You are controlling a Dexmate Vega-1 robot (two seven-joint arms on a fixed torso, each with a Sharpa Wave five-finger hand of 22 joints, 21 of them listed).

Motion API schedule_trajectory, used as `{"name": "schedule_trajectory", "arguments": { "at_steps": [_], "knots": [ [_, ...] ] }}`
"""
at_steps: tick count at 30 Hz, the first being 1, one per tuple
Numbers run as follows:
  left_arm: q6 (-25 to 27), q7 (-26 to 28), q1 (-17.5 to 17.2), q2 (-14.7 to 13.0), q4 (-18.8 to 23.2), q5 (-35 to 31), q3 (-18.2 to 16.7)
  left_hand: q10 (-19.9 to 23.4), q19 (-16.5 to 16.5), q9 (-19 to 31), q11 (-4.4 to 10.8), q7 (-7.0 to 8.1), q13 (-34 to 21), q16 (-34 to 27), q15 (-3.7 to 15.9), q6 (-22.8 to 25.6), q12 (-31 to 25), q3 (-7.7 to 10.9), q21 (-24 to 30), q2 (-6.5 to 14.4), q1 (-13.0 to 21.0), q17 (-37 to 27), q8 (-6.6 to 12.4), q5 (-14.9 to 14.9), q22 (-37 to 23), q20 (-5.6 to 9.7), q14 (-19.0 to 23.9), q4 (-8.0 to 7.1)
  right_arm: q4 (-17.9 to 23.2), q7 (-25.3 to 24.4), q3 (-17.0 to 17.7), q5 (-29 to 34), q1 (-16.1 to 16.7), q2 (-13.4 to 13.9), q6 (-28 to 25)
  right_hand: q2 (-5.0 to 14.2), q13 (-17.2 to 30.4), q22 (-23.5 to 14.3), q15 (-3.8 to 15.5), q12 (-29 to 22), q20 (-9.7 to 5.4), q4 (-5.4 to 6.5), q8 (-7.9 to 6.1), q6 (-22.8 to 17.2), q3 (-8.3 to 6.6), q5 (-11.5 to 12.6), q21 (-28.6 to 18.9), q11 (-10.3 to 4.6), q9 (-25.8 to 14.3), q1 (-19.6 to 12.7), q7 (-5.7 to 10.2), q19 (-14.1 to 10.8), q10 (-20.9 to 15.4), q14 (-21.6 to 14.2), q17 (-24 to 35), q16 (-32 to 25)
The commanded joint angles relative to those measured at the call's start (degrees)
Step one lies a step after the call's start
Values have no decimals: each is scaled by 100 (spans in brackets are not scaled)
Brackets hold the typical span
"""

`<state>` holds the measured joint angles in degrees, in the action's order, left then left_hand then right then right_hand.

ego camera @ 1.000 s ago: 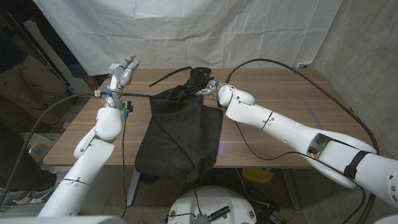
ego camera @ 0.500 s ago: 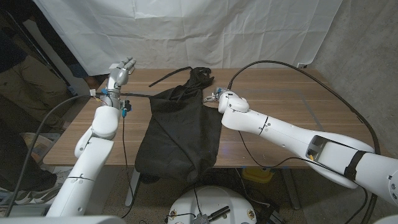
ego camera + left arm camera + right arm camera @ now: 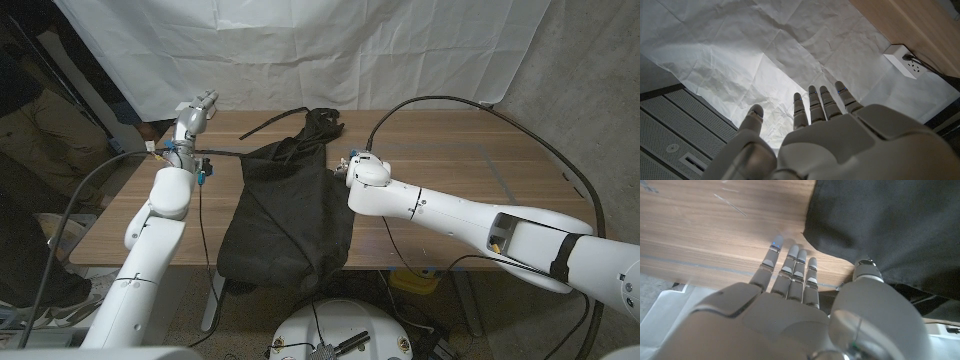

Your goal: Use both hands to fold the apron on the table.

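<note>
1. Black apron (image 3: pixel 288 215) lies rumpled across the middle of the wooden table (image 3: pixel 440 170), lower part hanging over the near edge, upper part bunched toward the far edge.
2. My right hand (image 3: pixel 352 162) sits just beside the apron's right edge, roughly mid-table. In the right wrist view the fingers (image 3: pixel 790 270) reach out straight and close together over bare wood, thumb (image 3: pixel 867 270) at the cloth border. Nothing is gripped; whether the thumb touches the fabric I cannot tell.
3. My right forearm (image 3: pixel 470 215) stretches low over the right half of the table, with a black cable (image 3: pixel 480 110) looping above it.
4. A thin dark strap (image 3: pixel 225 153) runs from the apron's top left corner toward the left edge of the table.
5. My left hand (image 3: pixel 195 115) is raised at the far left corner, well apart from the apron. In the left wrist view its fingers (image 3: pixel 815 102) are extended and slightly spread, holding nothing.
6. Another strap (image 3: pixel 272 122) trails from the bunched top toward the left.
7. White sheet backdrop (image 3: pixel 300 50) hangs behind the table; a white power strip (image 3: pixel 905 61) lies at its foot.
</note>
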<state>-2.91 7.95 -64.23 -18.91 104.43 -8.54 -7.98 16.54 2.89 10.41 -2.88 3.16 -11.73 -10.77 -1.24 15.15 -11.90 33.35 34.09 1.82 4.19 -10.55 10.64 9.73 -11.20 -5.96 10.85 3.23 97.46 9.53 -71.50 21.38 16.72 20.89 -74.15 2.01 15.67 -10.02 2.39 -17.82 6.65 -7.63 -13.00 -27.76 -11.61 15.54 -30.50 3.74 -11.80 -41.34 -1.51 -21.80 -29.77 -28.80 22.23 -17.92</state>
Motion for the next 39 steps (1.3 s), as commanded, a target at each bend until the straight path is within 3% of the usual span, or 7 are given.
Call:
{"name": "schedule_trajectory", "arguments": {
  "at_steps": [1,9,16,21,27,33,39],
  "knots": [
    [-154,-67,216,3,-278,33,84,-19,38,8,-5,-53,-10,-41,-4,11,-36,-8,-13,1,-39,-26,22,5,-20,7,-43,-49,-96,-205,-467,24,-190,-125,-571,-37,153,-37,164,-260,-14,-120,-104,-287,13,157,31,-86,-51,-263,56,-192,-270,-381,301,-364],
    [-229,-50,272,-24,-364,66,121,-28,62,9,-3,-65,-11,-39,2,17,-37,-39,-27,4,-105,-30,23,10,-22,17,-65,-93,-345,-298,-594,-84,-244,-242,-527,-74,352,-54,348,-555,-93,-144,-194,-603,86,316,64,-228,-88,-519,145,-352,-510,-647,735,-814],
    [-269,-49,315,-75,-397,60,166,-32,69,9,1,-61,-11,-41,8,10,-38,-63,-33,4,-154,-31,19,14,-24,10,-74,-126,-559,-606,-721,50,-196,-354,-509,-45,791,-96,677,-1239,-284,-153,-395,-1398,230,547,68,-494,-149,-1224,352,-613,-1056,-1078,1788,-1866],
    [-269,-60,330,-103,-403,74,184,-57,73,9,-1,-60,-12,-38,16,-2,-30,-79,-37,2,-182,-32,14,16,-24,11,-88,-144,-468,-1021,-656,271,34,-272,-270,55,1472,-150,883,-2099,-410,-116,-880,-2229,421,672,-50,-762,-480,-1880,533,-848,-1540,-1346,2909,-2958],
    [-264,-47,334,-112,-405,88,193,-80,95,9,-2,-59,-12,-33,17,-22,-25,-104,-50,-5,-223,-31,7,22,-25,30,-112,-172,-303,-1492,-459,563,370,-123,121,355,2241,-200,976,-2922,-563,-83,-1576,-2949,496,669,-285,-832,-936,-2438,534,-1097,-2113,-1728,3359,-3632],
    [-227,-62,336,-135,-410,84,215,-110,106,8,-12,-57,-12,-26,27,-47,-17,-123,-59,-8,-252,-28,-1,29,-25,57,-138,-194,-153,-1945,-142,819,747,-44,475,464,2177,-215,993,-2999,-612,-65,-1774,-3085,508,629,-407,-822,-1069,-2547,480,-1233,-2345,-1929,3389,-3738],
    [-257,-94,377,-156,-484,111,245,-125,106,7,15,-56,-12,-22,24,-73,-15,-133,-63,-9,-265,-24,-9,34,-24,61,-155,-206,405,-2329,833,580,1438,101,1105,518,2086,-228,1005,-3030,-657,-51,-1818,-3138,497,611,-506,-810,-1030,-2609,418,-1314,-2500,-2090,3424,-3696]
  ]
}}
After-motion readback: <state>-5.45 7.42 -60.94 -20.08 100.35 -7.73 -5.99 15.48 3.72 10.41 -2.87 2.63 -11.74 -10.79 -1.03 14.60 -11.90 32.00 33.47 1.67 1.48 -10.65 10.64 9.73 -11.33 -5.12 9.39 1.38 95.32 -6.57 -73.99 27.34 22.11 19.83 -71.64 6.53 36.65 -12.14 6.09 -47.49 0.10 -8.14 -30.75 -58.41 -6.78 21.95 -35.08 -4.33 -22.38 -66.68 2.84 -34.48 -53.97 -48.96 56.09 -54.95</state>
